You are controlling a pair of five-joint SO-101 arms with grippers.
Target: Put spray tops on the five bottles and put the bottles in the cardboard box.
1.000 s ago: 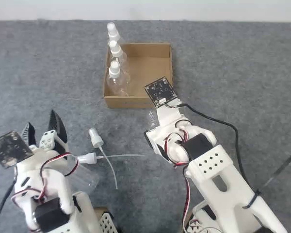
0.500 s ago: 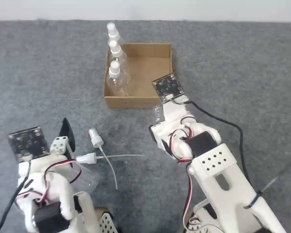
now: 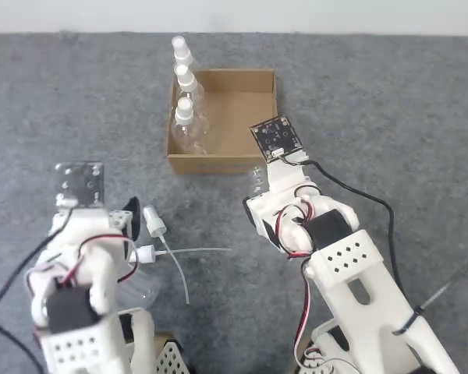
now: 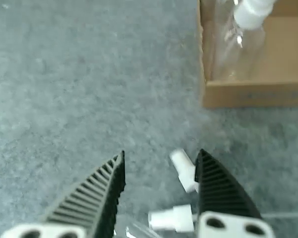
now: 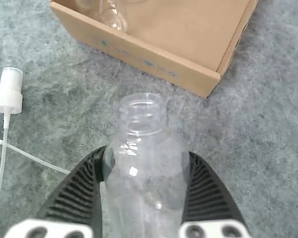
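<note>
The clear open-necked plastic bottle [image 5: 141,130] is clamped in the right gripper [image 5: 145,156], with the brown cardboard box [image 5: 154,60] just ahead. The left gripper [image 4: 161,155] is spread, and a white spray top [image 4: 185,171] lies beside one finger.

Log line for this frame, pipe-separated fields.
left gripper: open above loose spray top | right gripper: shut on uncapped bottle | cardboard box: holds three capped bottles

I can read no word, number or sign here. The outer wall of the box [image 5: 114,42] facing my arms bears a faint bluish print [image 5: 151,63], too blurred to make out.
</note>
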